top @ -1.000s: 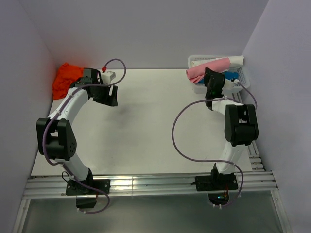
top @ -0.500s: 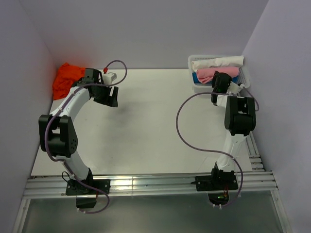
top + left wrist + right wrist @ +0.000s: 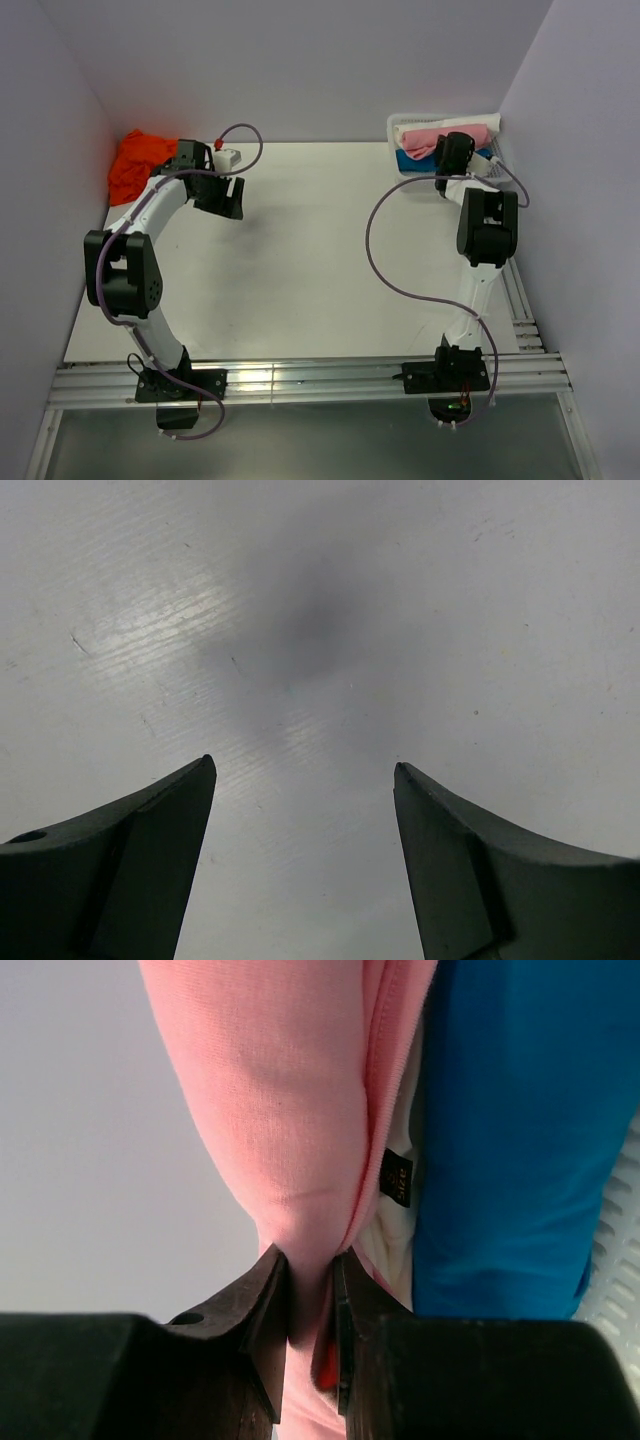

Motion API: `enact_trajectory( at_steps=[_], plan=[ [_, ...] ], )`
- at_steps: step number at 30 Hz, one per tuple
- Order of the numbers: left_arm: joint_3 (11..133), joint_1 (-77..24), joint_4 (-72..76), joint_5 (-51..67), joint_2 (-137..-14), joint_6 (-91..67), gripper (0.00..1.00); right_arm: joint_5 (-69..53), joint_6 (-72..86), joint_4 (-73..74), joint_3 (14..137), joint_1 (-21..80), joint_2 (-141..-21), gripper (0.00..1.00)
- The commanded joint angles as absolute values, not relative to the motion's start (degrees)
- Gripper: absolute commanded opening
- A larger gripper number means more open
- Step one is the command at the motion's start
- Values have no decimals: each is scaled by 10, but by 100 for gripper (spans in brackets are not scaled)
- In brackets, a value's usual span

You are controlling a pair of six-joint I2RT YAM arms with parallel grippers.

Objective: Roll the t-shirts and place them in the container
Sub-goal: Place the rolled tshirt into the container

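Note:
A light pink t-shirt (image 3: 290, 1100) is pinched between the fingers of my right gripper (image 3: 312, 1260), which is shut on a fold of it. From above, that pink t-shirt (image 3: 440, 137) lies over the white mesh basket (image 3: 398, 124) at the back right, with my right gripper (image 3: 455, 150) on it. The bright orange t-shirt (image 3: 135, 160) lies crumpled in the back left corner. My left gripper (image 3: 305, 770) is open over bare table, and from above the left gripper (image 3: 222, 195) sits just right of the orange t-shirt, not touching it.
The basket also holds a blue cloth (image 3: 520, 1130) beside the pink shirt and a white cloth (image 3: 440, 124) behind it. Grey walls close the table at the back and both sides. A purple cable (image 3: 385, 270) loops from the right arm over the table.
My right gripper has moved back and to the right over the basket, carrying the pink t-shirt with it. The left arm has hardly moved.

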State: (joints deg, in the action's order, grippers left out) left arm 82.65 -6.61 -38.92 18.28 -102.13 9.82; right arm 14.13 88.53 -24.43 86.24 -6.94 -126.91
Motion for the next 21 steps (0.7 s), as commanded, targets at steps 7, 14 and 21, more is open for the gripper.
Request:
enact_trajectory(
  at_steps=[7,14,21],
  plan=[
    [859,-65,-394,199,-1006,103,78,12,891,-69,990,-92,-1323,27],
    [863,-65,-398,209,-998,103,78,-32,851,37,1056,-103,-1339,47],
    [868,-65,-400,222,-1000,98,78,-58,828,90,1076,-112,-1335,56]
  ],
)
